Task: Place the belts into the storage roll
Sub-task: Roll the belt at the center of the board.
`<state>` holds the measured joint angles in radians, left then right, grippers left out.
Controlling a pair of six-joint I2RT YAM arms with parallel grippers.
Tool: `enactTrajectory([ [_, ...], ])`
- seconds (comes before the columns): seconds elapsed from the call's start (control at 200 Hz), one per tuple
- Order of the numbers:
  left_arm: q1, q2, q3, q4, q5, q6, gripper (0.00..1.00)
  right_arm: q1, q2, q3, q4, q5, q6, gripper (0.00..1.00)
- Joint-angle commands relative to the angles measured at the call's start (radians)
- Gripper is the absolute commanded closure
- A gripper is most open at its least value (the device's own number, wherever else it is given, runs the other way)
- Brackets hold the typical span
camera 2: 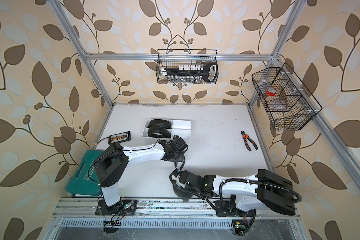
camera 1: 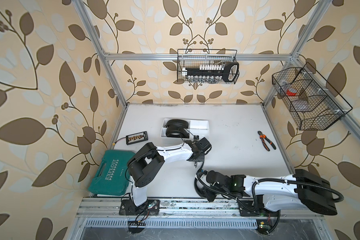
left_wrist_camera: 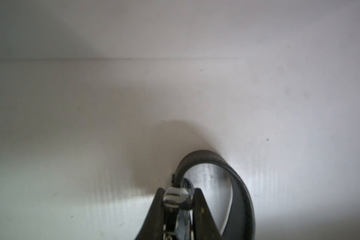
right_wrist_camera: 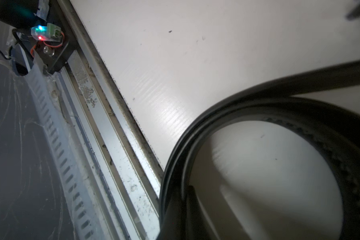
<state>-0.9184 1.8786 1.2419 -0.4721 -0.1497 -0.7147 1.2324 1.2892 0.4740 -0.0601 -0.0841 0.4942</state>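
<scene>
Right pincer (camera 2: 184,195) closed, seemingly pinching coiled belt (right_wrist_camera: 195,133); left pincer (left_wrist_camera: 178,193) clamps buckle end (left_wrist_camera: 174,194), strap running toward right pincer.

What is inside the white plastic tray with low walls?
Two coiled black belts sit in the white plastic tray; other compartments look bare. Beneath the coils is covered.

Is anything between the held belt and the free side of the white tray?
No object visible. The held belt is near the front edge, its buckle in the left end effector; only that arm's wrist lies toward the tray. Two coiled belts fill its left compartments.
</scene>
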Motion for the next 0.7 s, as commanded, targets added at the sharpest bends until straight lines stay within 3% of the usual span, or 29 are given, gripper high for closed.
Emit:
enactTrajectory([
  [0.0, -0.041, 0.068, 0.103, 0.015, 0.166, 0.115, 1.0, 0.029, 0.037, 0.001, 0.045, 0.024, -0.01, 1.0],
  [0.47, -0.099, 0.464, 0.778, -0.277, 0.32, 0.376, 1.0, 0.03, 0.182, 0.076, 0.169, 0.149, -0.047, 1.0],
  [0.695, -0.096, 0.513, 0.887, -0.318, 0.29, 0.417, 1.0, 0.03, 0.178, 0.041, 0.257, 0.247, -0.042, 1.0],
])
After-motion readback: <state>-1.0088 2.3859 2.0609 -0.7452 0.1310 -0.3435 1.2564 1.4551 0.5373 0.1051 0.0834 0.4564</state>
